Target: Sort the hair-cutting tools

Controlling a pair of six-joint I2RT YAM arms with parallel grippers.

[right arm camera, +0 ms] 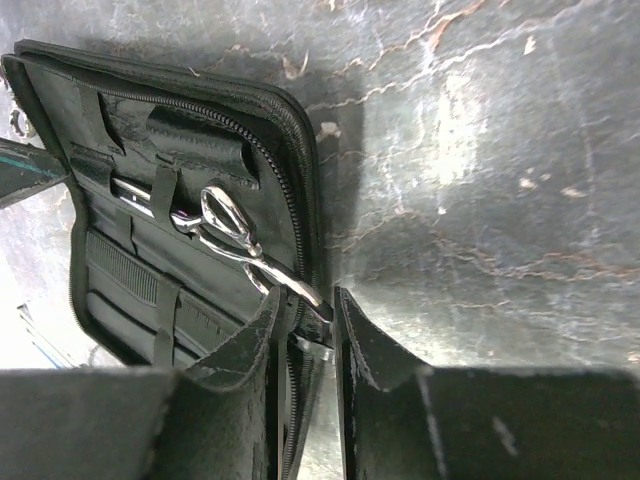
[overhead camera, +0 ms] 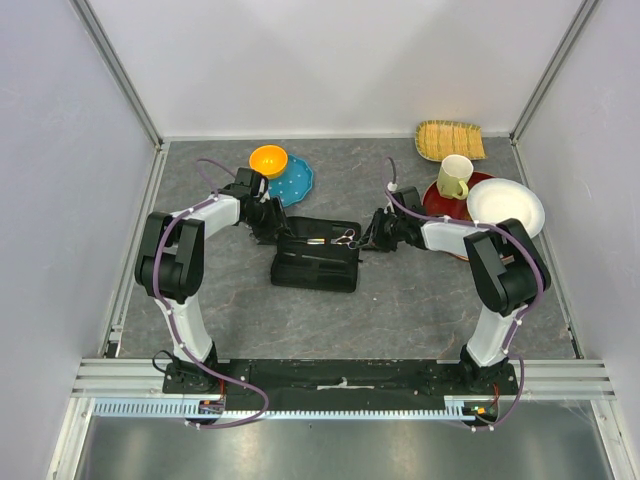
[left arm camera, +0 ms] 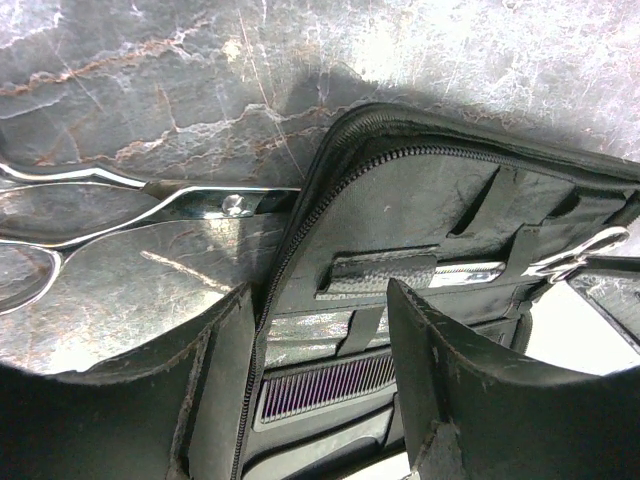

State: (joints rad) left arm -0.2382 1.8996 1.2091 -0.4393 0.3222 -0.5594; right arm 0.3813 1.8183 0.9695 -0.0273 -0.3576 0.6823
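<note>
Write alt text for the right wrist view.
A pair of slim silver metal scissors lies strapped inside an open flat black zip case on a grey marbled table; the right gripper straddles the scissors' handle end, fingers narrowly apart.

The open case (overhead camera: 316, 268) takes up the middle of the table (overhead camera: 400, 310), hemmed in by the left gripper (overhead camera: 280, 230) at one end and the right gripper (overhead camera: 364, 239) at the other. Bare tabletop lies in front. A blue plate (overhead camera: 298, 180) and an orange bowl (overhead camera: 268, 160) block the back left. A red plate (overhead camera: 440, 203), a mug (overhead camera: 455, 176) and a white plate (overhead camera: 505, 205) block the back right.
</note>
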